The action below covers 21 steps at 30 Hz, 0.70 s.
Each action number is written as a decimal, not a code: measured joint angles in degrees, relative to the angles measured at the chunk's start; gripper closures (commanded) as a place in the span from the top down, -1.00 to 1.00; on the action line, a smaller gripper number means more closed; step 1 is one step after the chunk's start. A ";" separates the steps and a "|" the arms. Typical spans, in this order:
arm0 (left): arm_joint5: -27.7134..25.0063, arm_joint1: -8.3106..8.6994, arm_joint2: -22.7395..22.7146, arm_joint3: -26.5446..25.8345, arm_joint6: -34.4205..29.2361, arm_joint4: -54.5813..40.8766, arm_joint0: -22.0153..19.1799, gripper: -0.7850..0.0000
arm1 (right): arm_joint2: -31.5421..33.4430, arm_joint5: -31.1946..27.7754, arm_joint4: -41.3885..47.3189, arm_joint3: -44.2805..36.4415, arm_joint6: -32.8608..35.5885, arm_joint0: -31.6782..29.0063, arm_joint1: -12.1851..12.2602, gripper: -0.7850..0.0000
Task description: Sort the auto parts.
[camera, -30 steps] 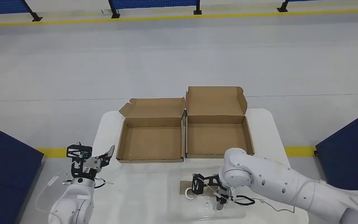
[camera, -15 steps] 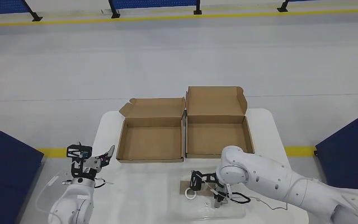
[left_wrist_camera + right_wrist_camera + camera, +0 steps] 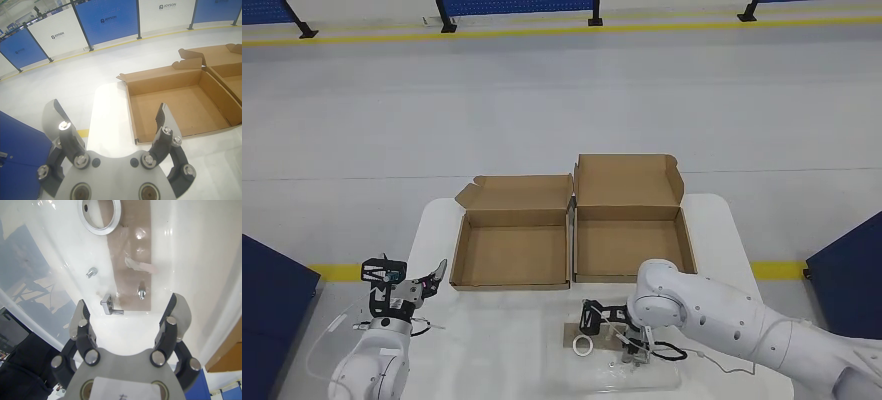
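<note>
Small metal parts lie in a clear plastic tray on the white table under my right gripper, which is open and holds nothing. They are a silver ring, a short bolt, a stud and a flat block with a pin. The block lies closest to the fingertips, and the stud rests on a brown card. From above, the right gripper hangs just right of the ring. My left gripper is open and empty at the table's left edge.
Two open cardboard boxes stand side by side at the back of the table, the left box and the right box, both empty. A clear plastic tray stands at the front edge with the parts in it.
The right arm's wrist has shifted slightly left and toward the boxes, over the parts. The left arm has not moved.
</note>
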 measured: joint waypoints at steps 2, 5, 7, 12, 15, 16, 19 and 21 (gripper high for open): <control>0.00 0.00 0.00 0.00 0.00 0.00 0.00 1.00 | 0.24 -0.10 -0.18 0.15 0.21 -0.25 -0.02 -0.07; 0.00 0.00 0.00 0.00 0.00 0.00 0.00 1.00 | 0.49 0.48 -1.05 0.40 0.50 -0.60 -0.13 -0.16; 0.00 0.00 0.00 0.00 0.00 0.00 0.00 1.00 | 0.69 0.97 -1.44 0.39 0.61 -0.81 -0.20 -0.19; 0.00 0.00 0.00 0.00 0.00 0.00 0.00 1.00 | 1.28 1.63 -3.08 0.21 0.56 -1.39 -0.29 -0.29; 0.00 0.00 0.00 0.00 0.00 0.00 0.00 1.00 | 1.63 1.84 -3.96 0.11 0.44 -1.74 -0.35 -0.29; 0.00 0.00 0.00 0.00 0.00 0.00 0.00 1.00 | 1.68 1.84 -4.24 0.12 0.51 -1.84 -0.40 -0.30; 0.00 0.00 0.00 0.00 0.00 0.00 0.00 1.00 | 1.77 1.90 -5.05 0.56 0.48 -2.22 -0.65 -0.36; 0.00 0.00 0.00 0.00 0.00 0.00 0.00 1.00 | 1.83 1.89 -5.52 1.09 0.19 -2.50 -0.88 -0.48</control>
